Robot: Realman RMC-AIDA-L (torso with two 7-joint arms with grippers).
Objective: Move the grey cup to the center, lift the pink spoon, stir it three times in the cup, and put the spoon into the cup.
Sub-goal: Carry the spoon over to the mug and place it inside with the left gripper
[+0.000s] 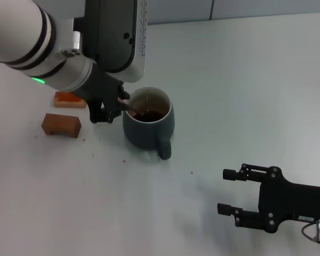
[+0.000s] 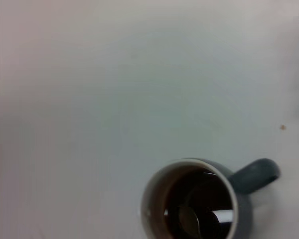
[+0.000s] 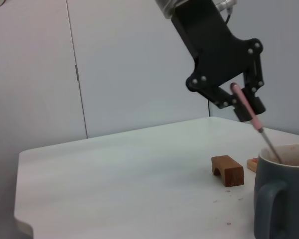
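White table (image 1: 245, 90), grey cup (image 1: 149, 130) central

So the left gripper (image 3: 245, 102) is hanging above the grey cup (image 3: 281, 191), fingers pinched on the pink spoon (image 3: 249, 110). Spoon's tilted, its metal end dipping down inside the cup's rim. Cup handle faces the camera. Just beyond the cup sits an orange-brown block (image 3: 227, 170) on the white table (image 3: 119, 184), a second block (image 3: 252, 164) peeking out right behind the cup
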